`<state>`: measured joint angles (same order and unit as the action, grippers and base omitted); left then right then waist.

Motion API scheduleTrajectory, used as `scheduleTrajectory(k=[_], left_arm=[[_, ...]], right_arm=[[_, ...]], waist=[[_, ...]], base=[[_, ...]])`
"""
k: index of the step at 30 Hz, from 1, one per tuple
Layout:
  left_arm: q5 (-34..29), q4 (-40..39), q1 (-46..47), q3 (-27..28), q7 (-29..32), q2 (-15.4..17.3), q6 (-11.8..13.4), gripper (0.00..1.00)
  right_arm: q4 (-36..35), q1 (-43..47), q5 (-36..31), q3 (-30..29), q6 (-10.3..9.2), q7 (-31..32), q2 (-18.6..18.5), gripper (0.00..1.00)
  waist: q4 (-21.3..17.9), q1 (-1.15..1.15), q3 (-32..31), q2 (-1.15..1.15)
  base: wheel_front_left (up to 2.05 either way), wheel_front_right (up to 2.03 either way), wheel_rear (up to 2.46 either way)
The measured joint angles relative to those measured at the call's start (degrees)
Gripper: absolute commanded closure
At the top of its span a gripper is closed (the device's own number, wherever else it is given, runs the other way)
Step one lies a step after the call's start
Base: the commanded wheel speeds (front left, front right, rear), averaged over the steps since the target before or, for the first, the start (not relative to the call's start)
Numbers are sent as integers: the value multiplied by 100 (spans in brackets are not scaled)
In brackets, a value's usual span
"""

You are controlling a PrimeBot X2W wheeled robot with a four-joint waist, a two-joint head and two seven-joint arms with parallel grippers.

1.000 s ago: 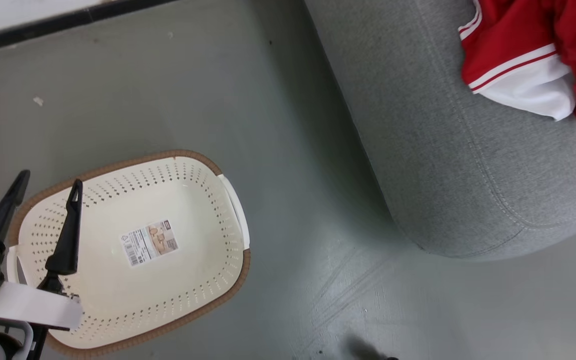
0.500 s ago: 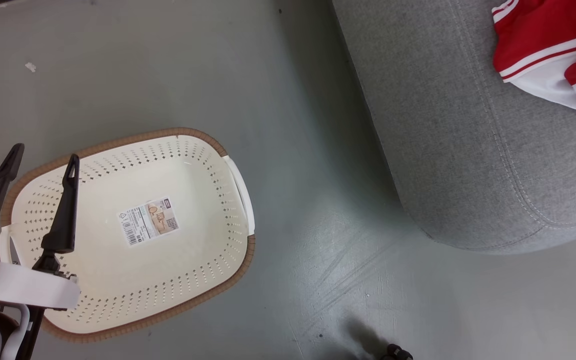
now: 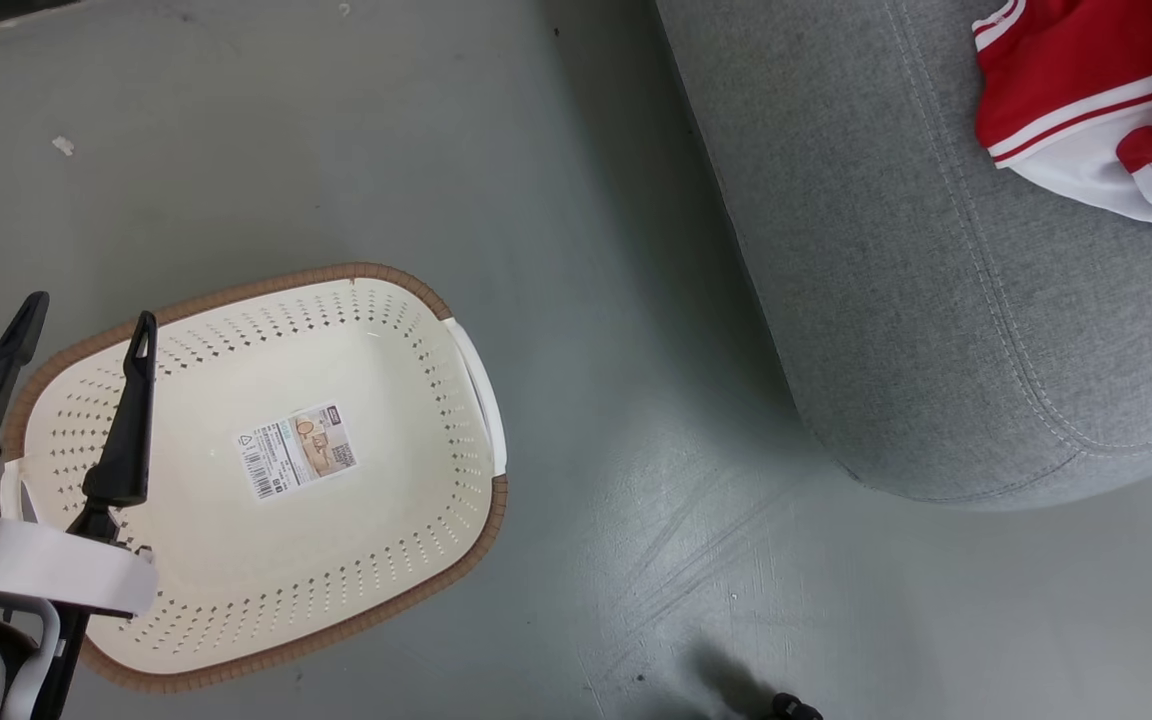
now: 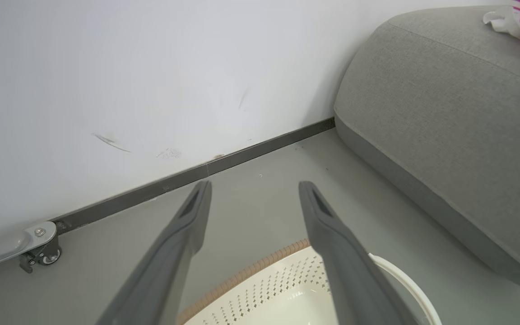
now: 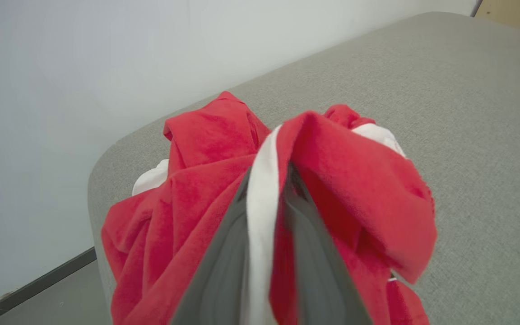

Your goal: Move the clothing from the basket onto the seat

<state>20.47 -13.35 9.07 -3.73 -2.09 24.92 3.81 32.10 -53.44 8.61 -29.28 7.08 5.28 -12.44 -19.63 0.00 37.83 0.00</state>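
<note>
The cream basket with a brown rim stands on the floor at lower left, holding nothing but its printed label. My left gripper hovers open over the basket's left end; in the left wrist view its spread fingers frame the basket's rim. Red and white clothing lies on the grey seat at upper right. In the right wrist view my right gripper is opening on a white-trimmed fold of the red clothing, above the seat.
A grey floor separates the basket from the seat. A white wall with a dark baseboard runs behind them. A caster wheel stands by the baseboard. A small dark object sits at the floor's bottom edge.
The head camera has shifted, so the whole scene slid a little. More of a second red fold shows at the right edge of the seat. The left gripper keeps its place over the basket.
</note>
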Motion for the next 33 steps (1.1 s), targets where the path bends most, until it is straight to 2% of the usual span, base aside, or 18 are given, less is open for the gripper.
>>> scheduleTrajectory(k=[2, 8, 18, 24, 28, 33], left_arm=[[0, 42, 2, -5, -1, -10, 0, 0], [1, 160, 15, 0, -58, -41, 2, 0], [10, 328, 99, -43, -213, -174, 3, 0], [19, 485, 104, -40, -360, -249, 3, 0], [37, 583, 108, -42, -425, -319, 3, 0], [74, 705, 112, -73, -561, -392, 1, 0]], right_arm=[[-77, 115, -112, -56, 0, -68, 64, 0], [-399, 550, -355, -81, 0, -253, 493, 0], [-1394, 1095, -831, -68, 0, -584, 895, 0], [-1925, 1590, -1017, -66, 1, -621, 1004, 0], [-2183, 1933, -1046, 242, 0, -584, 1061, 0], [-2471, 2064, -829, 904, 0, -704, 1073, 0]], waist=[[-10, 0, -19, 0], [-44, 0, -104, 0], [-78, 0, -303, 0], [-75, 0, -479, 0], [-55, 0, -612, 0], [6, 0, -789, 0]], base=[[0, 0, 0], [0, 0, 0], [0, 0, 0], [0, 0, 0], [0, 0, 0], [0, 0, 0]])
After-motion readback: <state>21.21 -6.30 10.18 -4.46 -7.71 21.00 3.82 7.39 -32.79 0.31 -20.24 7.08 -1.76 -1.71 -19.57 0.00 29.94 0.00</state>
